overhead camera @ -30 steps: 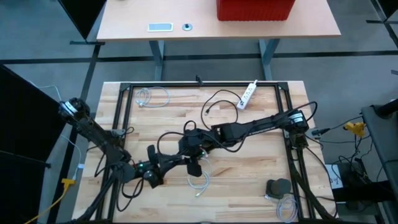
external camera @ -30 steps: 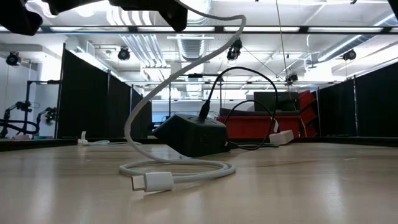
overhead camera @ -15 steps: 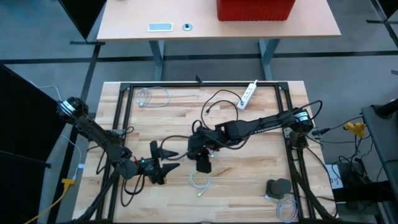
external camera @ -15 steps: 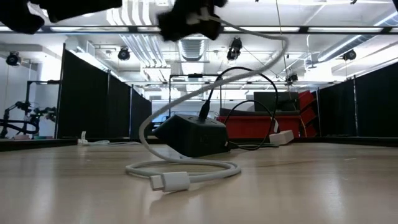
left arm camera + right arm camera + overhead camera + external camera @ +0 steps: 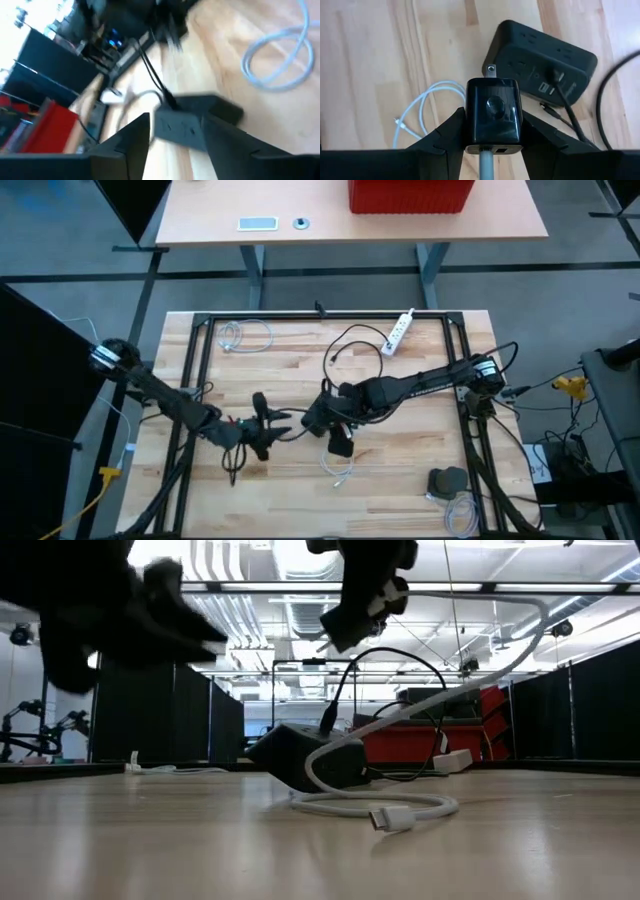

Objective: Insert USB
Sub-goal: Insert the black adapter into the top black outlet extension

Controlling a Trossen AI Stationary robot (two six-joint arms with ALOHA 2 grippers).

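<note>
Right hand point(image 5: 492, 145) is clamped on the black charger block point(image 5: 493, 116), hovering it above the power hub point(image 5: 540, 62) to line it up. Left hand point(image 5: 175, 132) sits open, empty, beside the hub.

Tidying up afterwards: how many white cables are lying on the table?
3: a coiled white cable near the far left corner, a looped white cable just in front of the right gripper, and a coiled white cable near the front right corner. Others may be hidden under the arms.
</note>
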